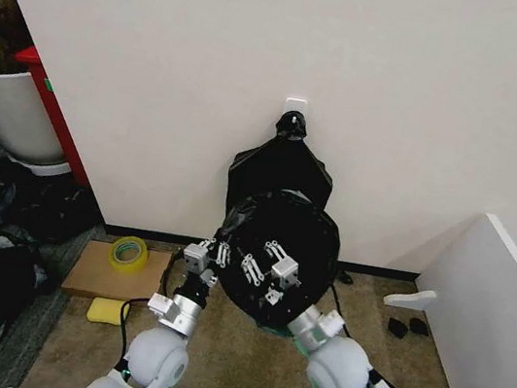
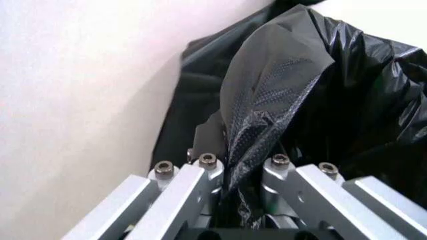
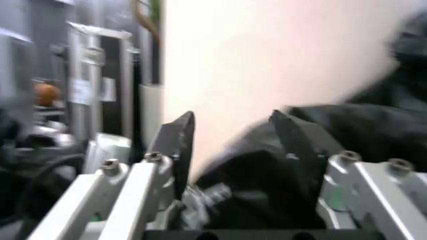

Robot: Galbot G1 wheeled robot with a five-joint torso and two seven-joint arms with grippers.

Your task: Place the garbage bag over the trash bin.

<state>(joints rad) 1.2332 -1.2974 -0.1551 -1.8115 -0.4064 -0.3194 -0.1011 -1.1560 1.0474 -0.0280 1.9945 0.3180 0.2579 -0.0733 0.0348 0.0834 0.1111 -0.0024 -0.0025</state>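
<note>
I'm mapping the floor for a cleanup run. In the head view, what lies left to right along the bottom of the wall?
White pot → yellow tape roll on the cardboard box → left gripper → garbage bag with the right gripper → white board.

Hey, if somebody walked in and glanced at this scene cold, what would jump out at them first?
The big glossy black garbage bag against the cream wall, its mouth spread wide, draws the eye first. Both grippers meet it: the left gripper pinches a fold at the bag's near-left edge, while the right gripper sits over the open mouth with its fingers apart. A yellow tape roll on flat cardboard stands out at left.
</note>
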